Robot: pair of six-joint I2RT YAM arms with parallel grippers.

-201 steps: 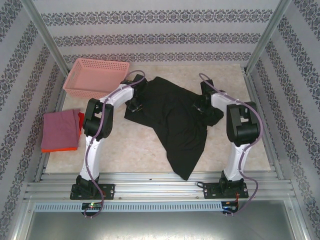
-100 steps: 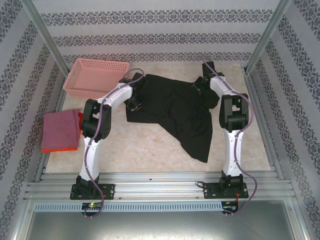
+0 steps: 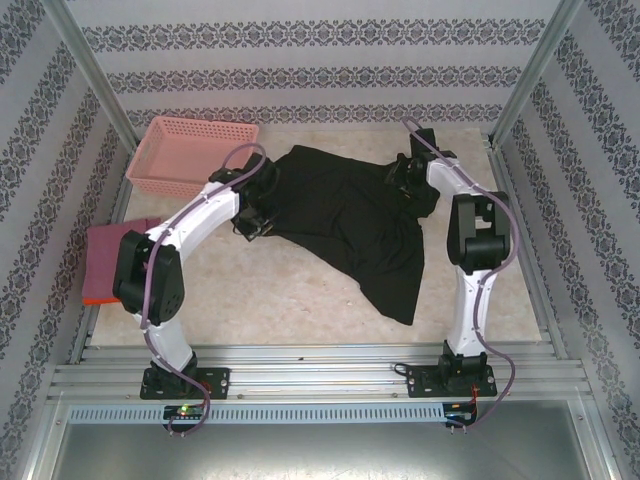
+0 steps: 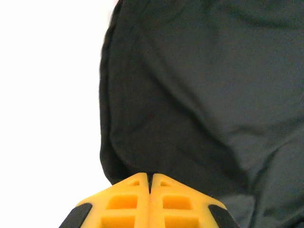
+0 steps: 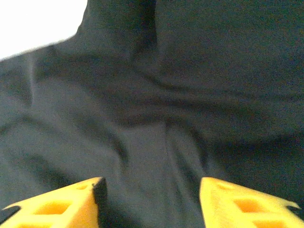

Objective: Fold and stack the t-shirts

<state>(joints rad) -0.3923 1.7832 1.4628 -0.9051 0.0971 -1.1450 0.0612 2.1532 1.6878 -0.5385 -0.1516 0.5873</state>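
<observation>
A spread t-shirt (image 3: 350, 220) lies mid-surface (image 3: 280, 300), reaching toward the far right. Behind and left of it, a basket (image 3: 180, 186) sits in the far left corner. Folded t-shirts (image 3: 105, 255) lie at the left edge, in front of the basket.

Large black t-shirt (image 3: 350, 225) is lying rumpled across mid-table (image 3: 280, 290), tail trailing nearward. Dusty-pink shirt (image 3: 103, 255) is sitting folded atop orange shirt (image 3: 98, 298), left edge.
</observation>
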